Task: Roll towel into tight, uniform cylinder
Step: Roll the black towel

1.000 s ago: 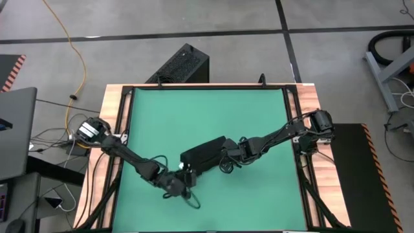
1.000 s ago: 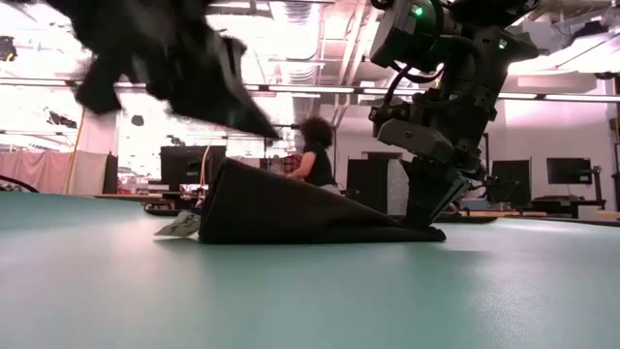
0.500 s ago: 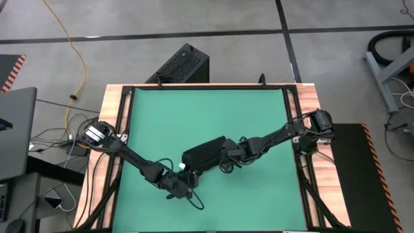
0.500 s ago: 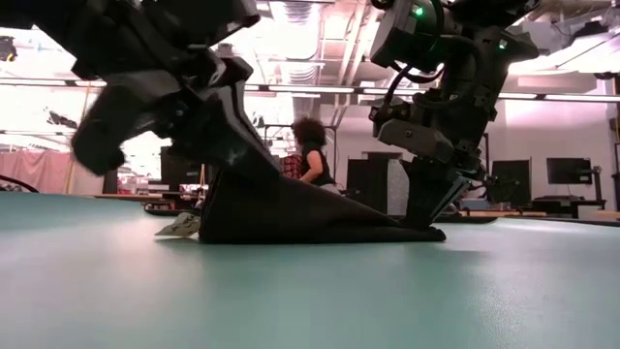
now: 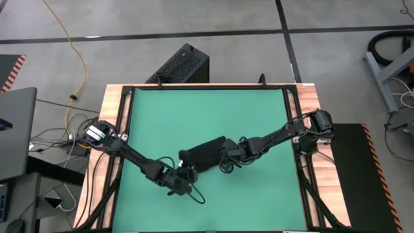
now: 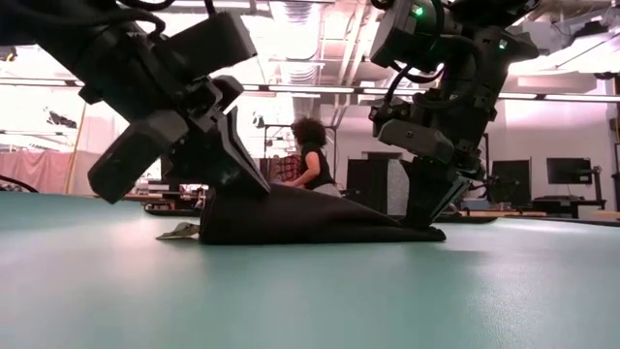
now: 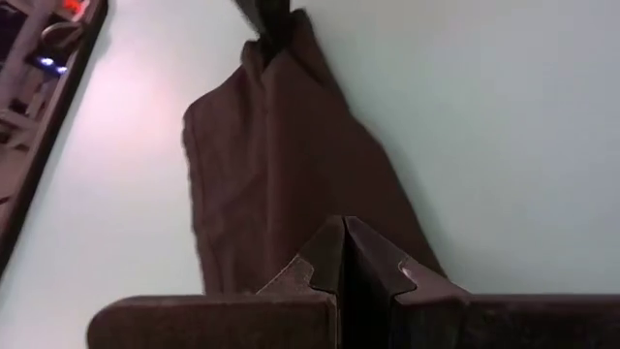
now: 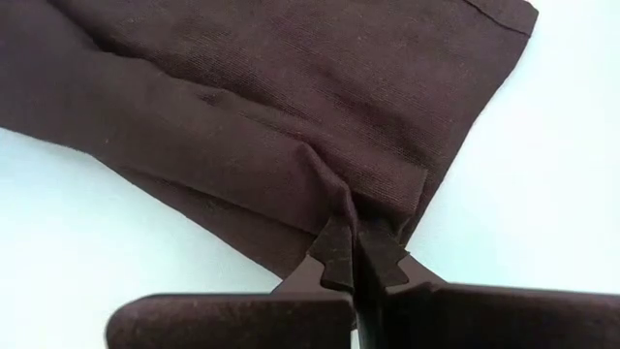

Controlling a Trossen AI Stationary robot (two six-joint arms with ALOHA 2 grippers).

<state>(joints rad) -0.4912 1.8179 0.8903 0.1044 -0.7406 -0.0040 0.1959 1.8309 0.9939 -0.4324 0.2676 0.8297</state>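
Towel (image 5: 206, 153) lies folded into a loose, flattened bundle near the middle of the green mat (image 5: 252, 110), not yet a tight roll. The left gripper (image 5: 185, 173) has swung down to the bundle's near end over the last second and now presses there with fingers together, so rolling looks about to resume. The right gripper (image 5: 224, 155), reaching in low from the mat's right edge, keeps the opposite end pinched between its closed fingers.

Towel (image 5: 206, 152) plain black, small white tag (image 6: 180, 231); mat (image 5: 207, 116) plain green; table frame (image 5: 118, 110) light wood.
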